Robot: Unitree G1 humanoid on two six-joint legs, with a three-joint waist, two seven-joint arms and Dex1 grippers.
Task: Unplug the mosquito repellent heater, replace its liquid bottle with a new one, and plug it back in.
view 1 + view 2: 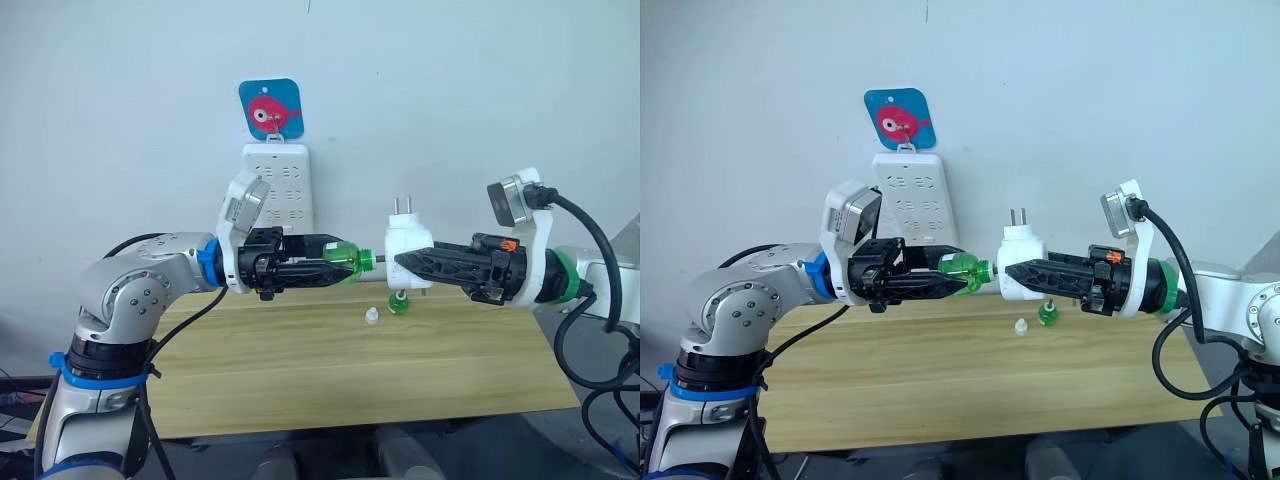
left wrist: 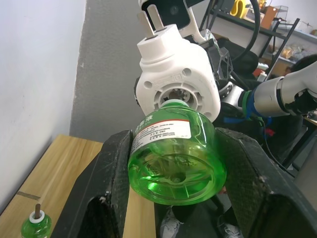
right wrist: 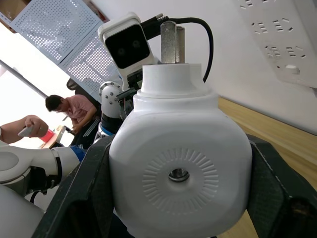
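Left gripper (image 1: 335, 268): fingers clenched on the green liquid bottle (image 1: 352, 262), one finger on each side of its round body, bottle held level with its neck pointing away from the wrist toward the other arm.

Right gripper (image 1: 412, 262): fingers clamped on the mosquito repellent heater (image 1: 408, 250), gripping its rounded white body from both sides. The two metal prongs (image 1: 402, 205) stand up, above the fingers; the bottle socket faces the left gripper.

Position of the two parts: both are held in the air between the arms, above the wooden table (image 1: 300, 370). The bottle neck is a short gap away from the heater's socket, with only the wick bridging the gap. In the left wrist view the neck lines up with the ribbed ring of the socket; the thread has not engaged yet.

Handling, as judged:
- The heater is light, stiff plastic with a smooth, curved shell; it may slip or rotate under twist. Hold across the widest part of the body, clear of prongs and socket.
- The bottle is thin and smooth, with a fragile wick. Grip the belly, not the neck.

Below the right gripper, on the table: a second small green bottle (image 1: 398, 303) and a small white cap (image 1: 371, 316). Behind the grippers, on the wall: the white power strip (image 1: 277, 183).
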